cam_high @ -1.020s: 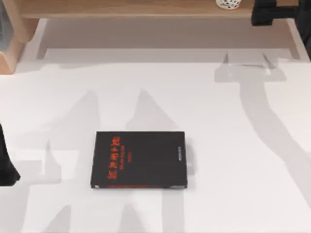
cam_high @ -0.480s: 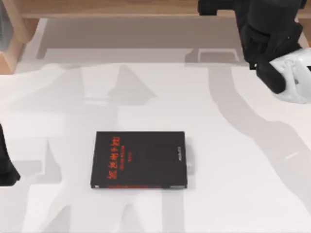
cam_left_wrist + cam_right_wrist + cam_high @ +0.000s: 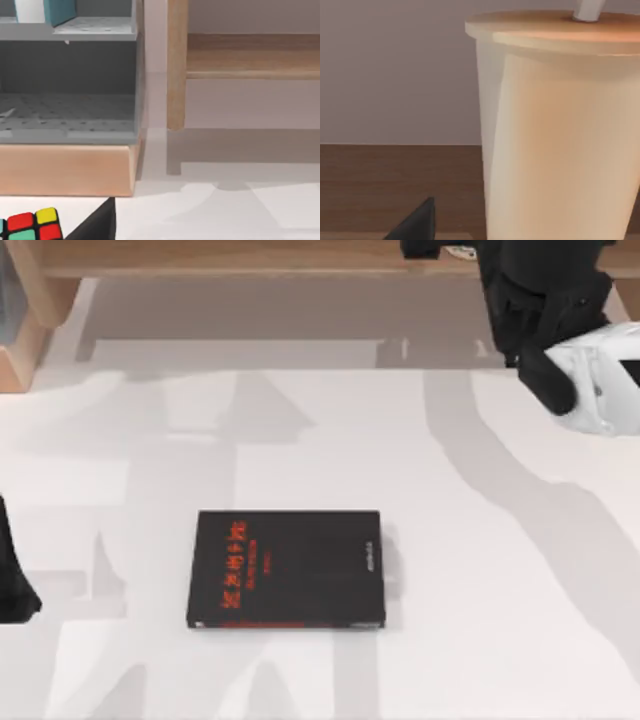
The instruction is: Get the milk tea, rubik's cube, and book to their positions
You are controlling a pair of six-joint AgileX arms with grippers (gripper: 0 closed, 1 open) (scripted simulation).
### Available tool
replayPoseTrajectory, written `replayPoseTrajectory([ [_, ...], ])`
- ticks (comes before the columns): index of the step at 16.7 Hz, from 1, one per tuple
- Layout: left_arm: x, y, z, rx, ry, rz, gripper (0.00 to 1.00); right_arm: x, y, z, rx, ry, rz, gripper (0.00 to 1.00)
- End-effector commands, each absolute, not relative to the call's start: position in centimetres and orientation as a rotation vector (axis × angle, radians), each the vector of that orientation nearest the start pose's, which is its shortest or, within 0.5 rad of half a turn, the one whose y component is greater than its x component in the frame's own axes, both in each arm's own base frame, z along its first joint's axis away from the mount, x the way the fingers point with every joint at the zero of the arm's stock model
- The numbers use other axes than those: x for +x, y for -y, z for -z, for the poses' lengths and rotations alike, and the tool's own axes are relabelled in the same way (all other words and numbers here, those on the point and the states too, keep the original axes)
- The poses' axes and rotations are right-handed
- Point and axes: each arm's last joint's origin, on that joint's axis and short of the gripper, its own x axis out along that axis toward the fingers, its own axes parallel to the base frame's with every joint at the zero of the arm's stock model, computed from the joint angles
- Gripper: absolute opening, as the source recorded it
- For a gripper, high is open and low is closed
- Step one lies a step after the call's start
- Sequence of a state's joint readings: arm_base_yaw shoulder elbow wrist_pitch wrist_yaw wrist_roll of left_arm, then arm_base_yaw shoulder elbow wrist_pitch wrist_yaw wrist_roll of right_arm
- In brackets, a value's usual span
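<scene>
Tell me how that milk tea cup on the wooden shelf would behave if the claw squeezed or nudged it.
The milk tea is tall and tapers toward its base, so a high nudge would probably tip it. Its smooth, thin-looking wall may flex or slip under a hard squeeze. The lid and straw suggest liquid inside, so likely heavy.

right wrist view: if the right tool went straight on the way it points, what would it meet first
Most likely the tall pale cup of milk tea with its tan lid and white straw, which stands on the brown wooden shelf right ahead of the right tool and close to it. How much gap remains is unclear.
</scene>
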State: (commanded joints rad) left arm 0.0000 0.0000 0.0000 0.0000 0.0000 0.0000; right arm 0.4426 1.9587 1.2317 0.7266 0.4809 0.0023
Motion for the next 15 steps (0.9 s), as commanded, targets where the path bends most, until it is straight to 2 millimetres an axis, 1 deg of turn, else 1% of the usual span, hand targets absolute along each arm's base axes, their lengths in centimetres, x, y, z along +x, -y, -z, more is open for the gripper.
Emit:
replayPoseTrajectory([
  [5,10.6,0.1,-16.0,0.0,0.0,0.0,1.0,45.1,-18.2,-22.7,-0.01,0.009,0.016,1.0],
  [7,10.6,0.1,-16.0,0.0,0.0,0.0,1.0,46.4,-18.1,-22.7,-0.01,0.009,0.016,1.0],
  [9,10.6,0.1,-16.0,0.0,0.0,0.0,1.0,47.0,-18.0,-22.6,-0.011,0.008,0.016,1.0],
  [12,10.6,0.1,-16.0,0.0,0.0,0.0,1.0,47.0,-18.0,-22.6,-0.011,0.008,0.016,1.0],
  [15,10.6,0.1,-16.0,0.0,0.0,0.0,1.0,47.0,-18.0,-22.6,-0.011,0.008,0.016,0.77],
])
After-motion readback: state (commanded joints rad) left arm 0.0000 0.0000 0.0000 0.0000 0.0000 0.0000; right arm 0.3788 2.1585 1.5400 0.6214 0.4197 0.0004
